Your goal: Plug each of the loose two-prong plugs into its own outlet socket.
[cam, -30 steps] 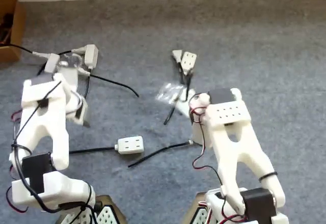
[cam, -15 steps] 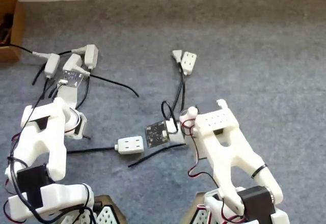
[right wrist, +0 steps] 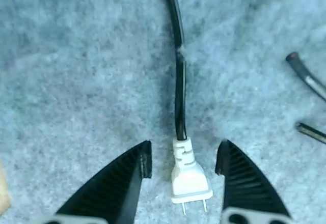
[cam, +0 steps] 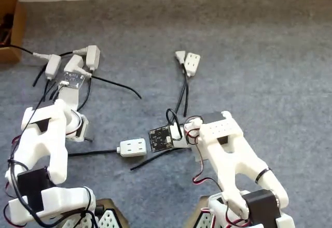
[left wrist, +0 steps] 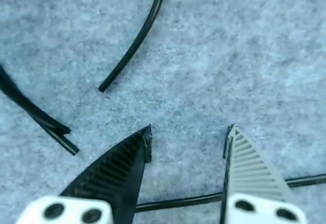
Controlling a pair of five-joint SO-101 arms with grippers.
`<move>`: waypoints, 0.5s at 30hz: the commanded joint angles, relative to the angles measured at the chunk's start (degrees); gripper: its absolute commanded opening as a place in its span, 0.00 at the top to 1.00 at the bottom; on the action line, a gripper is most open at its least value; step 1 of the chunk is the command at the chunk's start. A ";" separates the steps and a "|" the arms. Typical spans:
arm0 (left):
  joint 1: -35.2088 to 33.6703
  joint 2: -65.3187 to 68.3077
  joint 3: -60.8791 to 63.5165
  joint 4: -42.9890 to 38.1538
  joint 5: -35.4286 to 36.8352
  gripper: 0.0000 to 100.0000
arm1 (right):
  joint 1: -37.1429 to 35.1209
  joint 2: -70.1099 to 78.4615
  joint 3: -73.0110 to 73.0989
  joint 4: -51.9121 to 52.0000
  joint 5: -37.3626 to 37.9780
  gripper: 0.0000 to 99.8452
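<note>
A white two-prong plug [right wrist: 189,177] lies on the grey carpet on a black cord [right wrist: 179,91]. My right gripper [right wrist: 184,150] stands open with one finger on each side of the plug, not touching it. In the high view the right gripper [cam: 168,134] sits just right of a white outlet block [cam: 132,146]. My left gripper [left wrist: 188,132] is open over bare carpet and black cords [left wrist: 137,40]. From above, the left gripper [cam: 76,63] is at the far left, between a white plug [cam: 52,65] and a second outlet [cam: 93,56]. A third outlet [cam: 192,62] with a plug [cam: 180,56] beside it lies at the back centre.
Loose black cords [cam: 116,85] cross the carpet between the arms, and one cut end [left wrist: 102,87] shows near my left gripper. A brown box [cam: 10,31] stands at the far left edge. Open carpet stretches to the right.
My left arm has moved only slightly, staying near the far-left plug and outlet. My right arm has come back and down, ending over the plug beside the middle outlet block.
</note>
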 commanded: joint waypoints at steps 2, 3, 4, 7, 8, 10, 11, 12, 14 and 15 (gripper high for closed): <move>-0.04 0.04 0.84 -1.49 -0.18 0.78 | 0.84 5.32 -0.22 -3.03 0.79 0.79; -0.04 -0.13 1.27 -1.58 -0.18 0.78 | 0.84 7.34 -0.22 -4.79 0.70 0.79; -0.04 -0.13 1.36 -1.58 -0.18 0.78 | 0.92 9.54 -0.22 -6.73 0.44 0.79; -0.04 -0.13 1.36 -1.58 -0.18 0.78 | 2.24 14.99 -0.84 -8.92 0.35 0.79; -0.04 -0.13 1.36 -1.58 -0.18 0.78 | 2.33 16.04 -1.19 -9.10 0.26 0.79; -0.04 -0.13 1.36 -1.58 -0.18 0.78 | 2.33 16.04 -2.15 -8.57 0.26 0.79; -0.04 -0.13 1.36 -1.67 -0.18 0.78 | 2.33 15.60 -2.33 -8.04 0.18 0.79; -0.04 -0.13 1.36 -1.67 -0.18 0.78 | 2.33 14.81 -2.59 -7.25 -0.26 0.80; -0.04 -0.13 1.36 -1.67 -0.18 0.78 | 2.07 12.79 -2.68 -6.11 -1.76 0.83; -0.04 -0.13 1.36 -1.67 -0.18 0.78 | 2.07 11.47 -2.68 -5.93 -2.20 0.87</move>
